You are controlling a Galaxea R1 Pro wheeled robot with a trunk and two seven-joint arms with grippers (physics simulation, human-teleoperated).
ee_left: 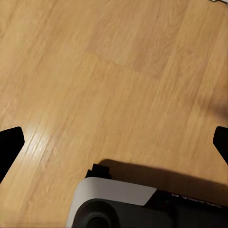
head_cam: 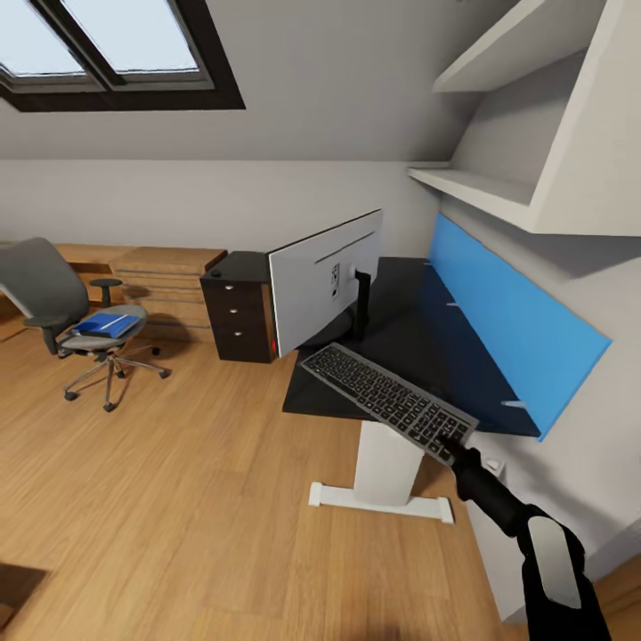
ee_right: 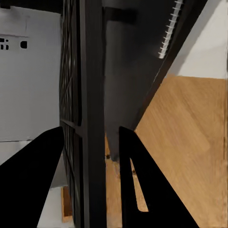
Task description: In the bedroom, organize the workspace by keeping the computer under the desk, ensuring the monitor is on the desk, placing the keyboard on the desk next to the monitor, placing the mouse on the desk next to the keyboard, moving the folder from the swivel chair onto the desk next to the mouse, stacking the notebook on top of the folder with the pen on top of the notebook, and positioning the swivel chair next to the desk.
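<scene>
The dark-grey keyboard [head_cam: 387, 401] hangs tilted over the front edge of the black-topped desk [head_cam: 445, 356], right in front of the monitor [head_cam: 325, 278]. My right gripper [head_cam: 454, 445] is shut on the keyboard's near end. In the right wrist view, the keyboard [ee_right: 80, 95] runs edge-on between the gripper's [ee_right: 90, 130] two fingers. The monitor stands on the desk with its light-grey back towards me. Far left, the blue folder [head_cam: 107, 323] lies on the seat of the swivel chair [head_cam: 53, 294]. My left gripper [ee_left: 114, 137] is open above bare floor.
Black drawers [head_cam: 239, 316] stand at the desk's left end, with light wooden low cabinets [head_cam: 165, 276] to the left of them along the wall. The desk's white leg [head_cam: 383, 472] and foot rest on the plank floor just ahead of me. White shelves [head_cam: 499, 187] overhang the blue back panel [head_cam: 507, 312].
</scene>
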